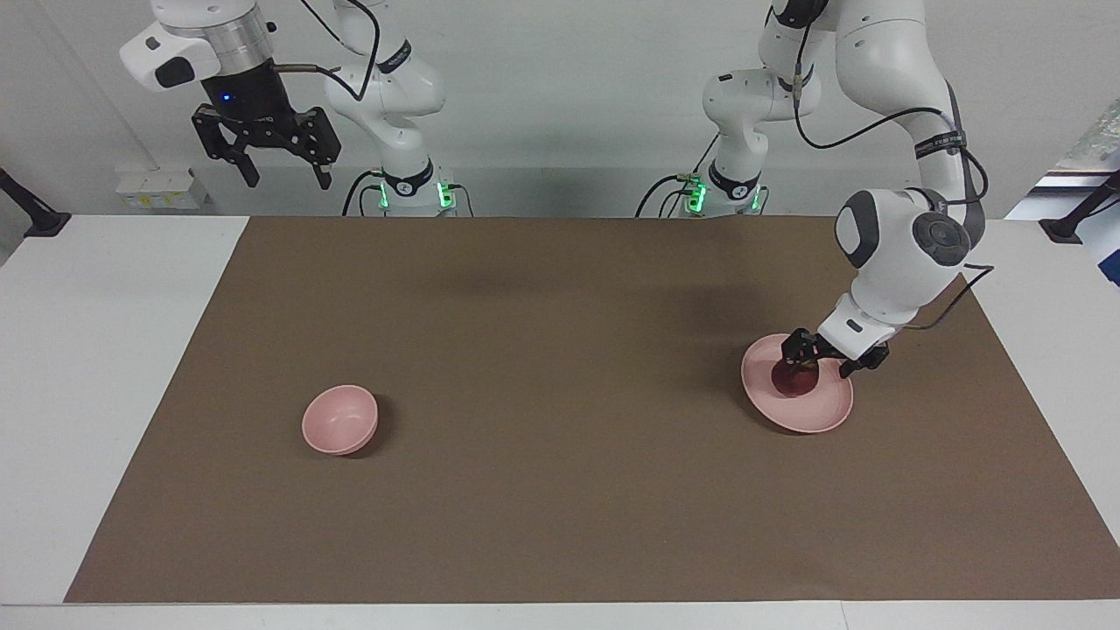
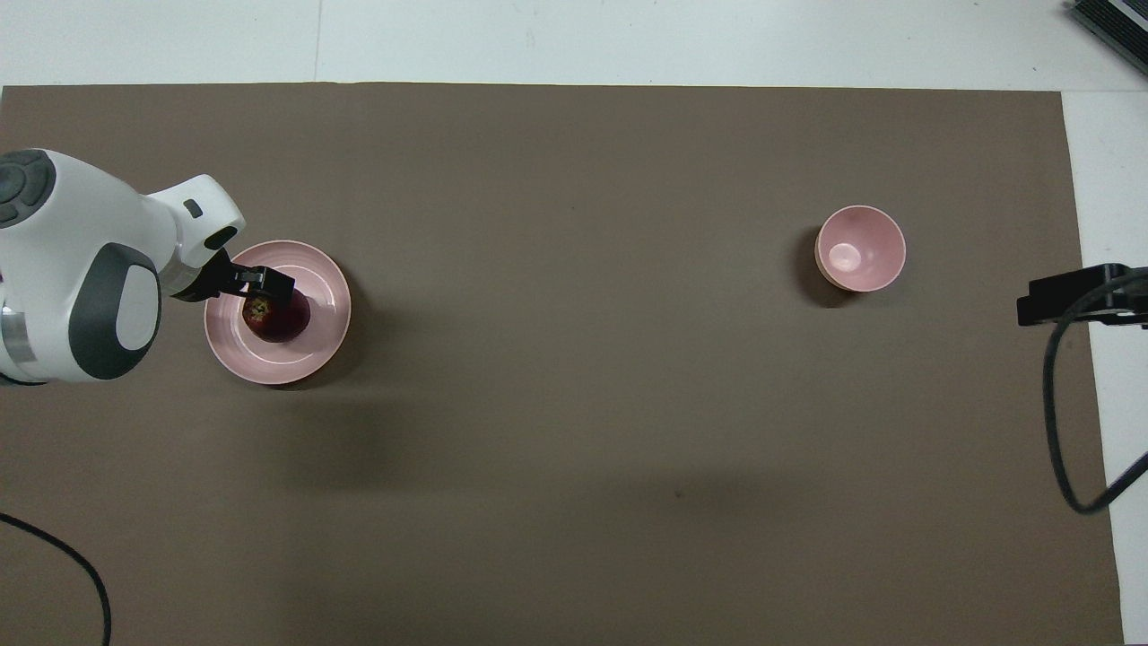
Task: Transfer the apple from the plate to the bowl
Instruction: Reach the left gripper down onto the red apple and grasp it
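Brown mat [image 1: 560, 490]: left gripper [image 1: 819, 360] down over the apple [image 1: 792, 381] on the plate [image 1: 809, 413], fingers open; right gripper [image 1: 267, 144] waits raised, fingers apart; bowl [image 1: 339, 420] well apart.

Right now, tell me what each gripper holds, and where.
Nothing lifted. The left gripper is down at the apple on the plate; not grasping it yet. The right gripper waits, holding nothing.
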Action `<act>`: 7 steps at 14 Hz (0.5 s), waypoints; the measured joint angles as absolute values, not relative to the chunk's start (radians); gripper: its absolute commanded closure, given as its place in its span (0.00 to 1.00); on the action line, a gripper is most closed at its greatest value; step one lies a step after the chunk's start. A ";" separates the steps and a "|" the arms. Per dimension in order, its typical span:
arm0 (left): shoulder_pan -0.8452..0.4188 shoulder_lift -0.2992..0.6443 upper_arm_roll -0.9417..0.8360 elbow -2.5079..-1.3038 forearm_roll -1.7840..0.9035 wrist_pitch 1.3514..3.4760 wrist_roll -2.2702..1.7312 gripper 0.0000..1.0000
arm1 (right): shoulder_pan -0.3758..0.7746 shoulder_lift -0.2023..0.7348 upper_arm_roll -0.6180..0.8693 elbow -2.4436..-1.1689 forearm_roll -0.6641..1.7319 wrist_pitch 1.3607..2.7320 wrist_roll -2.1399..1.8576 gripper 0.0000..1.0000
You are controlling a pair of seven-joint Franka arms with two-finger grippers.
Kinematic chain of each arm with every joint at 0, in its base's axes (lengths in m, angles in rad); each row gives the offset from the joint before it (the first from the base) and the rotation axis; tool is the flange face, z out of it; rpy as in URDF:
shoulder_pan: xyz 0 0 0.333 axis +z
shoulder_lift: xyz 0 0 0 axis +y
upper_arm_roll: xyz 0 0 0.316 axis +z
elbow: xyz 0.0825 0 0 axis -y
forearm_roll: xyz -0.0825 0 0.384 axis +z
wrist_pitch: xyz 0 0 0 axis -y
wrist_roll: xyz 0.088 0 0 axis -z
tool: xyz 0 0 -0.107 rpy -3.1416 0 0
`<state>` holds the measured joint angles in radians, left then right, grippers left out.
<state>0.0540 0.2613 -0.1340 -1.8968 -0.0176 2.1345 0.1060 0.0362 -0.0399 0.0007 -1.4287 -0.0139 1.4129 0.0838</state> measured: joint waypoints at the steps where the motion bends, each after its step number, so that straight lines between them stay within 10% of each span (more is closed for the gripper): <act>1: 0.054 0.263 -0.134 -1.903 -0.022 2.137 0.104 0.00 | 0.036 -0.040 0.001 -1.429 -0.014 1.413 0.084 0.00; 7: 0.051 0.267 -0.135 -1.957 -0.037 2.186 0.097 0.00 | 0.036 -0.040 0.001 -1.429 -0.014 1.413 0.084 0.00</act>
